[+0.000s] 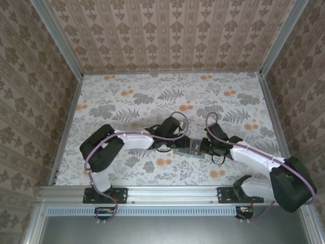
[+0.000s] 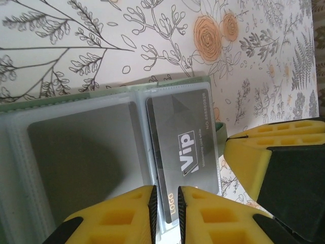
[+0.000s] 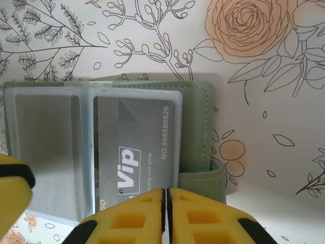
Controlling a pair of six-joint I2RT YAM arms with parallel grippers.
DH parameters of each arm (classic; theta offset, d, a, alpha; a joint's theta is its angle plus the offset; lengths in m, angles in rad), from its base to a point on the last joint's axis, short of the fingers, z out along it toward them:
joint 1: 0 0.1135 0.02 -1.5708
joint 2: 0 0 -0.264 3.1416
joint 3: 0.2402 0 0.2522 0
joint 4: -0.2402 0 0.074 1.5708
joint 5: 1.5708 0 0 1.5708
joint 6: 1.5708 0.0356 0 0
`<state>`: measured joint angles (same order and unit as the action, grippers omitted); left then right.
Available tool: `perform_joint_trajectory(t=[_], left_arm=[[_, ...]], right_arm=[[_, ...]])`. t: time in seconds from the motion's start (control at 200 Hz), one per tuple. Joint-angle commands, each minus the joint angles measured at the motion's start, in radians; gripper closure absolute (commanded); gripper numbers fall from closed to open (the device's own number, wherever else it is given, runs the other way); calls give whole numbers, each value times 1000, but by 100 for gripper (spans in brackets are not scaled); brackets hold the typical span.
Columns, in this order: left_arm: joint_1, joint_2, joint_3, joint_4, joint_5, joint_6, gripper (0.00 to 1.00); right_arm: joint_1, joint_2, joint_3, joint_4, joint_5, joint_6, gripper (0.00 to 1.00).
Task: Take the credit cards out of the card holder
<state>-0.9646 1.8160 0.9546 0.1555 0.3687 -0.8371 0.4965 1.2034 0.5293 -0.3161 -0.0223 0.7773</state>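
Grey-green soft bifold card holder (image 3: 195, 127) open on floral surface (image 1: 152, 96), grey plastic Vip card (image 3: 137, 147) in right pocket, left claw (image 2: 166, 197) narrowly parted over card's near end, cannot tell if clamped, right claw (image 3: 165, 197) nearly closed at holder's near edge.

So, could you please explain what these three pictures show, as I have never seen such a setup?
These are two robot arms bolted at the near edge of a flowered table. The top picture looks down from behind them: left arm, right arm. The other two come from a camera on each wrist: the bottom yellow blocks are the left fingers and right fingers. Between the arms lies an open green card holder with a grey card in a clear pocket. The right fingers are nearly shut at the card's edge; the left fingers stand almost closed there. Whether either grips is unclear.
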Motion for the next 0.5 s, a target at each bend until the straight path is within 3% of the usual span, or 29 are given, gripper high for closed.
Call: perform_joint_trajectory(t=[0.0, 0.495], left_arm=[[-14, 26, 43, -16, 13, -10, 77], [-30, 88, 90, -63, -2, -23, 75]], right_arm=[[4, -4, -12, -5, 36, -4, 86], [4, 55, -29, 39, 13, -9, 87]])
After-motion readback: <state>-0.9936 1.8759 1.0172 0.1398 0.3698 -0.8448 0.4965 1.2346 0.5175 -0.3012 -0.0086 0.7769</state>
